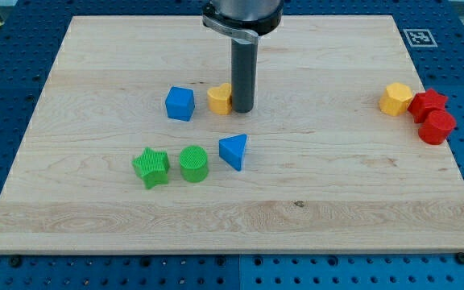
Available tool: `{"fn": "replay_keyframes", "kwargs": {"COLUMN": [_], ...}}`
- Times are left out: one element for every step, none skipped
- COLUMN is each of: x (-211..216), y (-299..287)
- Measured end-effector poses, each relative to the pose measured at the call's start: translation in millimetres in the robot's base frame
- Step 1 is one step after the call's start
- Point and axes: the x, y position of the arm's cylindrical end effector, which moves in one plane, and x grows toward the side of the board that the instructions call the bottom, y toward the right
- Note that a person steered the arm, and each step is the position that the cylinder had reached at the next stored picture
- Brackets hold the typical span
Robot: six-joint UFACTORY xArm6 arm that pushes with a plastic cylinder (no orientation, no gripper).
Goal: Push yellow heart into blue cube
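Note:
The yellow heart (219, 99) lies on the wooden board (232, 209), just left of my rod. My tip (242, 109) touches the heart's right side and hides part of it. The blue cube (180, 104) sits to the left of the heart, with a small gap between them. Heart, cube and tip stand roughly in one line across the upper middle of the view.
A blue triangle (234, 151), a green cylinder (193, 163) and a green star (151, 167) lie below the cube and heart. At the view's right edge sit a yellow hexagon (395, 98) and two red blocks (428, 104) (437, 127).

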Motion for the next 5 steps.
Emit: {"fn": "replay_keyframes", "kwargs": {"x": [-4.9, -35.5, -68.4, -71.6, -62.5], "y": [-8.7, -9.6, -9.6, -9.6, -8.1]}}
